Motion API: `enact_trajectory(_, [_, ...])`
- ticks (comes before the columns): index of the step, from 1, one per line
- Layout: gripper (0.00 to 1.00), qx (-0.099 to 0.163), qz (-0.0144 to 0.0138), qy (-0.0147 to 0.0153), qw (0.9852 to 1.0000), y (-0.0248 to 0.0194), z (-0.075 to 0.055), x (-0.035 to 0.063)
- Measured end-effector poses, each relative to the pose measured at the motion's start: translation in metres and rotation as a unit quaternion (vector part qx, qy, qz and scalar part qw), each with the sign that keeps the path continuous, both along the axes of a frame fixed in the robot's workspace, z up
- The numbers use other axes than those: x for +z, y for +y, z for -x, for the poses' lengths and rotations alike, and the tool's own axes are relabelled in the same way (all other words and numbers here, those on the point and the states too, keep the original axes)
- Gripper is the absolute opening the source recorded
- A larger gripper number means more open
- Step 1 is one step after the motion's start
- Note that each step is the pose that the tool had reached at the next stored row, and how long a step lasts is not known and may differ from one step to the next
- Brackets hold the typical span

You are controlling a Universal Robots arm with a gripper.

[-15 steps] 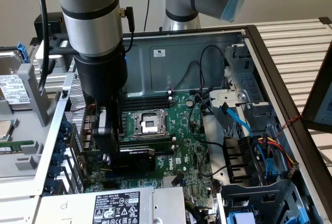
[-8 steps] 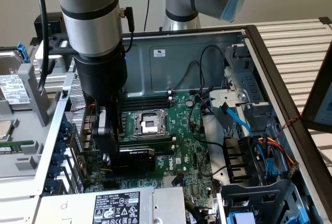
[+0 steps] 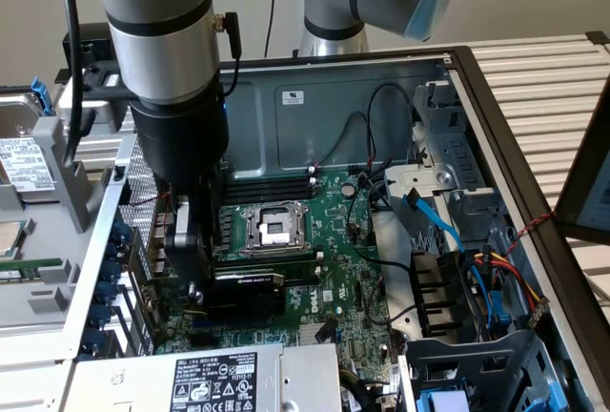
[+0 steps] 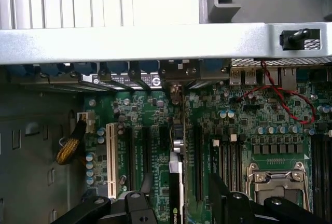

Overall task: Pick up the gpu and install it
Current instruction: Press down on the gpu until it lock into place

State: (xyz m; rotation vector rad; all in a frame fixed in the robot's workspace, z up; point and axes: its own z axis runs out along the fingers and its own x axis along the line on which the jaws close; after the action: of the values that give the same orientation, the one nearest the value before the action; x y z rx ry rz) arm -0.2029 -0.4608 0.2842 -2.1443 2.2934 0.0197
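Open computer case (image 3: 496,135), side panel off, green motherboard (image 3: 338,240) exposed. The arm (image 3: 167,59) reaches down into the case on the exterior view's left, ending in the gripper (image 3: 195,283) low over the board.

Gripper: fingers apart, jaws standing wide. In the wrist view the two black fingers (image 4: 129,206) show at the frame's edge with a clear gap between them. They clamp nothing.

Graphics card (image 3: 250,293): black ribbed shroud, standing on edge on the motherboard in the row of expansion slots. In the wrist view the card (image 4: 176,193) sits as a thin edge straight between the spread fingers, running away from them towards the rear wall of the case. Whether a finger touches it I cannot tell. How fully it sits in its slot cannot be told either.

Processor socket (image 3: 274,228): metal frame, bare centre, just beyond the card on the side away from the power supply; in the wrist view it (image 4: 277,182) lies off to one side of the fingers.

Memory slots (image 3: 267,188): long and black, past the socket, well apart from the gripper.

White expansion slot (image 4: 110,159) lies beside the fingers on the side opposite the socket, with a yellow-sleeved cable (image 4: 70,146) farther out.

Red wire (image 4: 290,105) loops over the board near the rear ports.

Power supply (image 3: 214,379), labelled, nearest the camera in the exterior view. Blue and orange cables (image 3: 477,278) at the drive bay, far from the gripper.
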Motion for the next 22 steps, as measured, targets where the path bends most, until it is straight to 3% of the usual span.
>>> enact_trajectory(4, [0.52, 0.0, -0.0003, -0.0001, 1.0, 0.0, 0.001, 0.0007])
enact_trajectory(6, [0.39, 0.0, -0.0006, -0.0001, 1.0, 0.0, 0.001, 0.0009])
enact_trajectory(7, [0.39, 0.0, -0.0008, 0.0, 1.0, 0.0, 0.001, 0.001])
enact_trajectory(9, [0.27, 0.0, -0.0017, 0.0, 1.0, 0.0, 0.002, 0.001])
enact_trajectory(10, [0.27, 0.0, -0.0023, 0.0, 1.0, 0.0, 0.002, 0.001])
enact_trajectory(12, [0.15, 0.0, -0.0033, 0.0, 1.0, 0.0, 0.004, 0.0007])
enact_trajectory(14, [0.11, 0.0, -0.0036, 0.0, 1.0, 0.0, 0.006, 0.0])
enact_trajectory(22, [0.11, 0.0, -0.0044, 0.0, 1.0, 0.0013, 0.011, -0.0052])
